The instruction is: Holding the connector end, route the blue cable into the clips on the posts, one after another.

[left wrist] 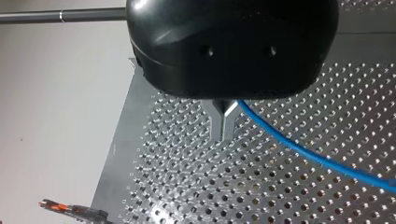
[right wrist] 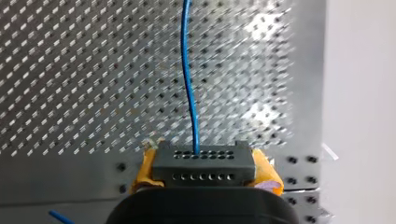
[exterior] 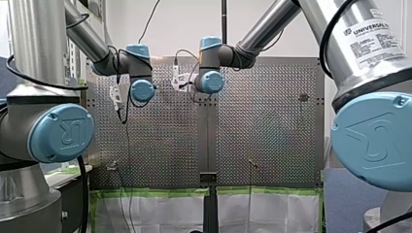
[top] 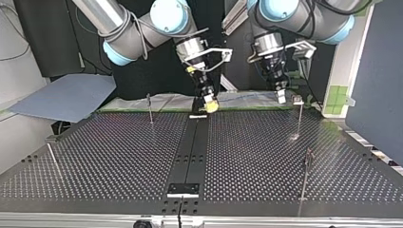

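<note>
Right gripper (top: pixel 209 105) clamped on the connector (right wrist: pixel 204 163), blue cable (right wrist: pixel 189 70) running off over the table (right wrist: pixel 70 70) to left gripper (left wrist: pixel 225 125), fingers seemingly pinched on it; best hold it taut, lowering squarely into the nearby post (top: pixel 300 121) clip.

blue cable (left wrist: pixel 308 154) cut by left wrist view's edge, connector (right wrist: pixel 203 165) partly hidden, clips (top: pixel 309 154) too small

My left claw (left wrist: pixel 224 133) pinches the blue cable (left wrist: pixel 308 154) over the perforated table (left wrist: pixel 280 200).
</note>
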